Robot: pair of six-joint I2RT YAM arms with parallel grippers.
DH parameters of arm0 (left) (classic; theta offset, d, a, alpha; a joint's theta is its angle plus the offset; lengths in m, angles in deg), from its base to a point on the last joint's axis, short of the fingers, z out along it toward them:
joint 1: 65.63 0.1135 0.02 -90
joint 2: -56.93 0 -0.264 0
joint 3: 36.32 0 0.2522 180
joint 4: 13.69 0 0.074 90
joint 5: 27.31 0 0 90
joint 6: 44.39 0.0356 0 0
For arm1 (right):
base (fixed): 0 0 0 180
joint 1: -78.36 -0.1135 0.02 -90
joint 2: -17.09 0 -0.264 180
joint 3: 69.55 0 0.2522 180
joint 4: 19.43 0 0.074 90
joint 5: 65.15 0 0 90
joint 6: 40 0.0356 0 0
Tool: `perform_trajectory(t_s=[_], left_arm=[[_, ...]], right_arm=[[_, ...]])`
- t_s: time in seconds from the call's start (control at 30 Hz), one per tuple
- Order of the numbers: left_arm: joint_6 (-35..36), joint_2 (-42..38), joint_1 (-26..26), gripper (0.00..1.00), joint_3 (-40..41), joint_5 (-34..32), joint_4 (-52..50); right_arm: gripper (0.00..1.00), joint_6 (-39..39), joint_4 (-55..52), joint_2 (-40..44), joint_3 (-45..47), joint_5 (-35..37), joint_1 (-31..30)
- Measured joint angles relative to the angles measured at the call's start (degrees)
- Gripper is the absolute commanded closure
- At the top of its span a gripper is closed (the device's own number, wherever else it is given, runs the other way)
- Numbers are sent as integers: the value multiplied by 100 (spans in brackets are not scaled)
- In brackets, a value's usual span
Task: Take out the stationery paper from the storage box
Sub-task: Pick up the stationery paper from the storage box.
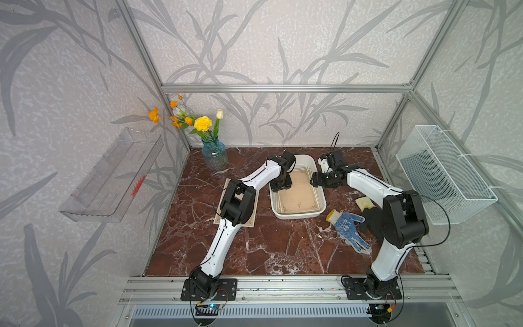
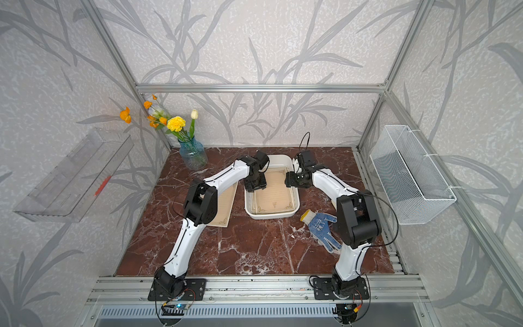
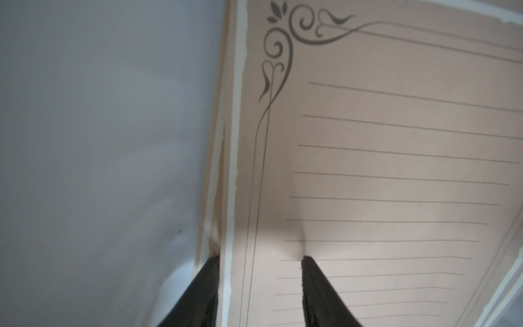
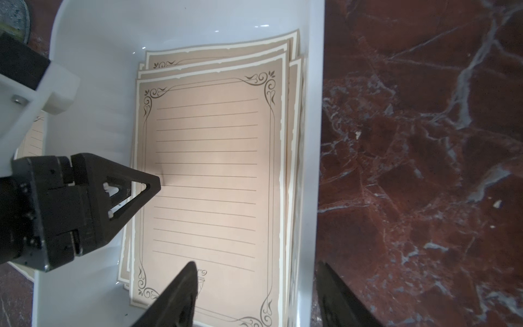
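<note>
Half-open left tool (image 3: pixel 260 257) astride stationery paper (image 3: pixel 396 184) (edge unpinched); right tool (image 4: pixel 256 263) open astride storage box (image 4: pixel 314 141).

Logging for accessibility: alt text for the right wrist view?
A white tray holds a stack of tan lined paper; the left gripper sits at the stack's edge. The right gripper, open, straddles the tray wall beside the marble table.

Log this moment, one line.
left gripper open, straddling stationery paper edge | right gripper open, straddling storage box wall | sheet on table
</note>
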Motion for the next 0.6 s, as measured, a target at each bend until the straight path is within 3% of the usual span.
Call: perform_trajectory(t_s=[0.33, 0.6], left_arm=[[-42, -7, 0, 68, 17, 125, 168], [-42, -22, 28, 69, 107, 400, 376]], right_arm=[[35, 7, 0, 0, 0, -4, 0], [35, 13, -4, 0, 0, -4, 0]])
